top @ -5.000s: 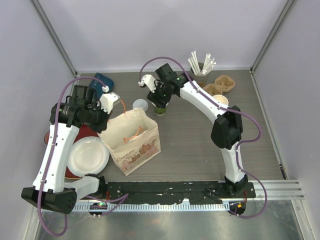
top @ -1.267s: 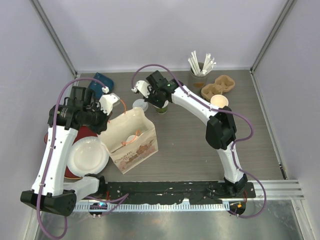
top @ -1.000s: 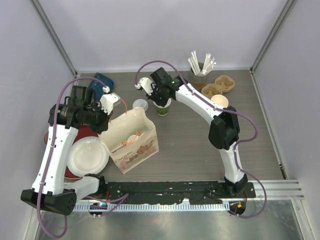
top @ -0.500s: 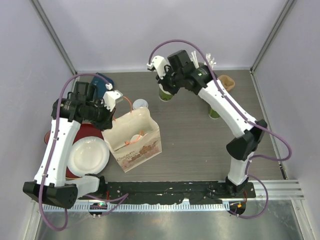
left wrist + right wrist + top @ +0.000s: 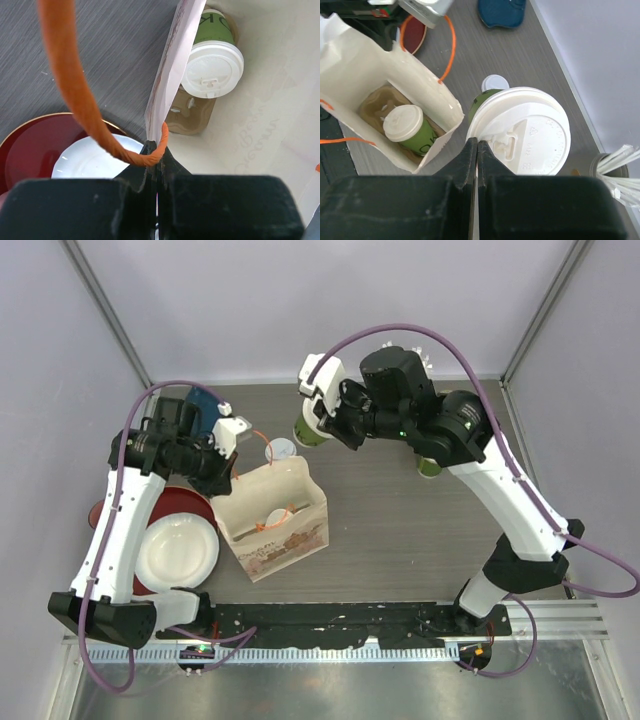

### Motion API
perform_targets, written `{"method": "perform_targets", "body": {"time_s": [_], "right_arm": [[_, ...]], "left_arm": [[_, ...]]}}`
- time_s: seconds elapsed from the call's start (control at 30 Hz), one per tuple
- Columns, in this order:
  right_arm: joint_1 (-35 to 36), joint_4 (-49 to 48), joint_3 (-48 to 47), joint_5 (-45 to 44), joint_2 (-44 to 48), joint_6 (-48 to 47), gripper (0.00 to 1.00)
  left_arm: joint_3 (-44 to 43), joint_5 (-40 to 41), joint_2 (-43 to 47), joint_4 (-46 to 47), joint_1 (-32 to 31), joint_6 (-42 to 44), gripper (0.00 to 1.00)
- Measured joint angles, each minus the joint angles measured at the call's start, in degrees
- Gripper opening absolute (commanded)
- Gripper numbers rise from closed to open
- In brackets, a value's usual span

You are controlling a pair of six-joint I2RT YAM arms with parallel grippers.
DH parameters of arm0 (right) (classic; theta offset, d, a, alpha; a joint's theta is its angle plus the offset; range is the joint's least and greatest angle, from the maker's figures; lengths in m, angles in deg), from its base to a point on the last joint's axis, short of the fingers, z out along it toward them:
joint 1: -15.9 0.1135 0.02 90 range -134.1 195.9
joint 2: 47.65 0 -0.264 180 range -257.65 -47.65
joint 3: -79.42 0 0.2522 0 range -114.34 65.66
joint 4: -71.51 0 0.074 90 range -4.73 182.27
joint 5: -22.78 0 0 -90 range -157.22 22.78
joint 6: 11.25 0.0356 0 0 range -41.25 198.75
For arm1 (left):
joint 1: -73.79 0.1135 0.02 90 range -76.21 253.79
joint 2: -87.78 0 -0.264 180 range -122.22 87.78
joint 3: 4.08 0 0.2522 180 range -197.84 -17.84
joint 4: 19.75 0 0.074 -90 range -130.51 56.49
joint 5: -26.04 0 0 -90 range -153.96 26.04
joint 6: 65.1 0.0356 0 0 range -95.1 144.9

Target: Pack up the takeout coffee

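A green takeout coffee cup [image 5: 305, 430] with a white lid [image 5: 522, 132] hangs in the air above the table, beside the bag's far corner. My right gripper [image 5: 325, 425] [image 5: 477, 145] is shut on the lid's rim. The cream paper bag [image 5: 285, 540] [image 5: 365, 65] stands open. A second lidded green cup [image 5: 212, 70] [image 5: 404, 122] sits inside it in a brown carrier. My left gripper [image 5: 232, 455] [image 5: 155, 150] is shut on the bag's [image 5: 250, 130] upper edge, at the foot of its orange handle [image 5: 75, 85].
A loose white lid [image 5: 281, 449] [image 5: 494, 82] lies on the table under the lifted cup. A white plate [image 5: 180, 550] on a red plate [image 5: 190, 502] lies left of the bag. A blue object [image 5: 205, 405] sits at the back left. Another green cup [image 5: 430, 468] stands right; straws [image 5: 620, 160] beyond.
My right gripper has lifted the lidded cup off the table and carried it up and slightly left, toward the bag. The left gripper has shifted a little right, still holding the bag's edge.
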Motion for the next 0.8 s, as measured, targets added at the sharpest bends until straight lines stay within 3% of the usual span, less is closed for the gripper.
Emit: {"method": "perform_targets", "body": {"time_s": [0.57,0.8], "right_arm": [[8.55,5.11,-2.36,11.06,0.00,-4.09,0.01],[10.75,5.01,-7.26,16.13,-7.61,-6.51,0.01]], "left_arm": [[-0.46,-0.15,-0.24,-0.13,-0.11,0.07,0.00],[-0.81,-0.20,-0.37,-0.13,-0.11,0.07,0.00]]}}
